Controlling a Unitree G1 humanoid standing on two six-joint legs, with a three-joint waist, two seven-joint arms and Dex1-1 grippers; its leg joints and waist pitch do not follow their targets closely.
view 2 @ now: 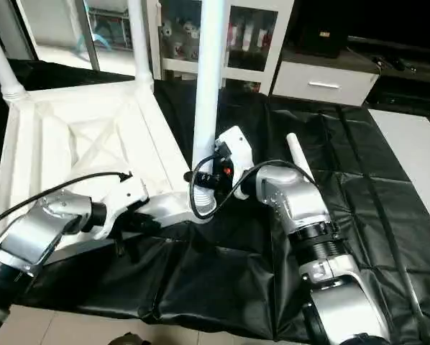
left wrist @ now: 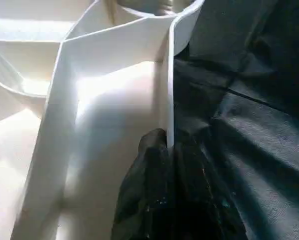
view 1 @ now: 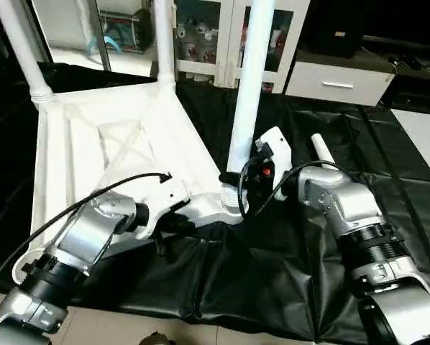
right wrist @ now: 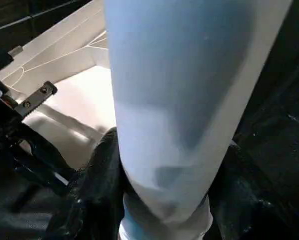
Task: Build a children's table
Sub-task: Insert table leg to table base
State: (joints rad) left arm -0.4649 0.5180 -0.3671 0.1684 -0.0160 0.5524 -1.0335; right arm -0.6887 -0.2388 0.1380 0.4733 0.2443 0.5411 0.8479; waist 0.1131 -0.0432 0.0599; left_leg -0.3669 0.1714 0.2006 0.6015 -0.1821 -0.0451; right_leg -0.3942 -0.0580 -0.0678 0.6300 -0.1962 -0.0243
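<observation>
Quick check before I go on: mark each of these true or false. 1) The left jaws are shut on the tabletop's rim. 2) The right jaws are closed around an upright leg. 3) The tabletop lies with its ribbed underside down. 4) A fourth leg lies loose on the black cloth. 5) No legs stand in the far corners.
1) True: the left gripper pinches the thin side wall of the tabletop.
2) True: the right gripper clasps the near leg low down, by its socket.
3) False: the ribbed underside faces up.
4) True: the loose leg lies beside the right arm.
5) False: two far legs stand in the far corners.
</observation>
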